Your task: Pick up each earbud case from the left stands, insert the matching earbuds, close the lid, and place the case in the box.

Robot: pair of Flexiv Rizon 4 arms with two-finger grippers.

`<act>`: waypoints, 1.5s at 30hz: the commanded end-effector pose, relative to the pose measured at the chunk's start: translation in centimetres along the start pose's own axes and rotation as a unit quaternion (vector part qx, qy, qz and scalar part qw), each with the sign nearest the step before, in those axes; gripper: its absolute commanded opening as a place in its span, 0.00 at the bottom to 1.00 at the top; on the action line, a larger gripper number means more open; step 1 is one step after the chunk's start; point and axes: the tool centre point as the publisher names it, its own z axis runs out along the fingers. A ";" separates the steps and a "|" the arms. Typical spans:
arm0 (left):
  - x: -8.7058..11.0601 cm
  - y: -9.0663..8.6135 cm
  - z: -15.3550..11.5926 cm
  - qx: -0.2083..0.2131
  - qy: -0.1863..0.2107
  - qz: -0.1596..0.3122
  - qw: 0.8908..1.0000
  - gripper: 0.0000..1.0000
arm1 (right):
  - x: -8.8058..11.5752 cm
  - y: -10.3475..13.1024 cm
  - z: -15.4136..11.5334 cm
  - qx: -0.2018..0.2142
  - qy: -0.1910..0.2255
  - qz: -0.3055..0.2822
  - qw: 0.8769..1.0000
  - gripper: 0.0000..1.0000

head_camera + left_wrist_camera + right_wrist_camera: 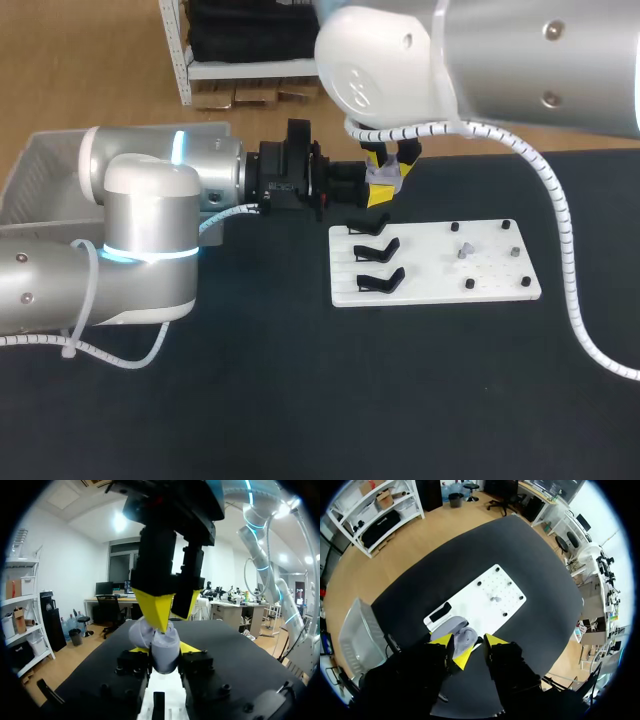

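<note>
Left gripper (165, 650) clamps grey case (165, 657); right gripper (391, 155) poised above, grip unclear. Hold case steady; press lid squarely, gently.

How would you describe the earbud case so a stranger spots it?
Find the white board on the black table; look just off its corner by the black stands. The left hand holds the earbud case there, the only pale lilac, rounded thing.

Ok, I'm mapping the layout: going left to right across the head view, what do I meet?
Clear box → raised earbud case → earbud lying on the white board.
</note>
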 end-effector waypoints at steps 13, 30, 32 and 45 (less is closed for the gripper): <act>0.1 -0.1 0.0 -0.002 -0.004 0.002 1.000 0.00 | 3.7 -6.6 -3.8 -0.119 -0.035 -0.048 0.991 1.00; 0.1 -0.1 0.0 -0.002 -0.004 0.002 1.000 0.00 | 4.2 -8.2 -5.2 -0.122 -0.071 -0.080 0.987 1.00; 0.1 -0.1 0.0 -0.002 -0.004 0.002 1.000 0.00 | 4.2 -8.2 -5.2 -0.122 -0.071 -0.080 0.987 1.00; 0.1 -0.1 0.0 -0.002 -0.004 0.002 1.000 0.00 | 3.0 -10.4 0.3 -0.165 -0.088 -0.165 0.968 1.00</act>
